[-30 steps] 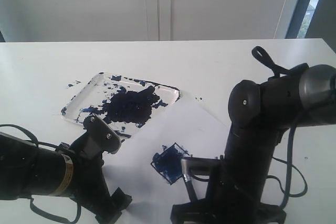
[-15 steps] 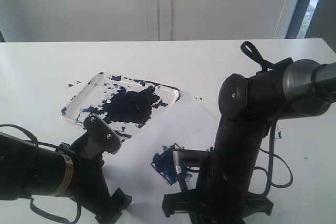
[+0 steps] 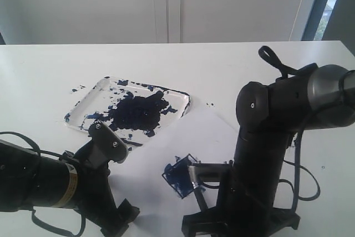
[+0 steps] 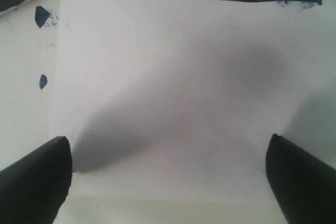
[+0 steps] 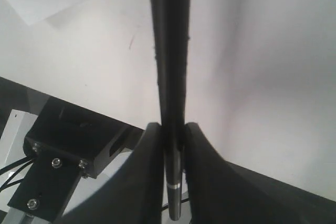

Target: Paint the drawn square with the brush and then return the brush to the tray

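Left arm [image 3: 39, 184] unmoved; right arm [image 3: 277, 120] back rightward (it leaned left 0.5 s ago).
Over the paper [image 3: 205, 131], the left pincer [image 4: 168, 177] gapes wide; the drawn square [image 3: 180, 175] is smeared dark blue; just right of it, the right pincer [image 5: 172, 129] clamps the thin black brush [image 5: 170, 51], shaft straight out between its 2 fingers [image 5: 205, 171], tip hidden.

We view the drawn square [image 3: 178, 174] from above and farther back; our left wrist camera shares it from close beside it; our right looks closely along the brush [image 5: 169, 66].
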{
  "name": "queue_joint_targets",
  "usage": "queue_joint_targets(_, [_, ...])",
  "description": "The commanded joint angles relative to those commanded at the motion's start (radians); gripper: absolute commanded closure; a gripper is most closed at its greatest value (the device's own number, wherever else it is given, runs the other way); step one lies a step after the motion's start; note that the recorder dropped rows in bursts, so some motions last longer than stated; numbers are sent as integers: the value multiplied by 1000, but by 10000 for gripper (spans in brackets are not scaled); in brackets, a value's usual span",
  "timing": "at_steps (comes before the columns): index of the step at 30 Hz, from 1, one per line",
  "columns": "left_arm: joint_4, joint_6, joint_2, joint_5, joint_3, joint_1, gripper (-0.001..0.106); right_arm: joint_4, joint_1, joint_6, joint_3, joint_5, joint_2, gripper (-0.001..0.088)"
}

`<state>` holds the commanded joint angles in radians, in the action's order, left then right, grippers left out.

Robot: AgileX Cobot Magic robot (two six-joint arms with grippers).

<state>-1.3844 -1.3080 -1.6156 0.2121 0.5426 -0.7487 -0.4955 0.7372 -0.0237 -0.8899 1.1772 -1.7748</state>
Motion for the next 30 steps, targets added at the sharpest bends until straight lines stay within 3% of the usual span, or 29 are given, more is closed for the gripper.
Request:
queue_joint_targets(21, [0,0,0,0,0,0,2,0,0,0,157,-8,87,868])
queue_joint_targets(30, [0,0,0,-2,0,0,2,-30,0,0,169,-71,120,868])
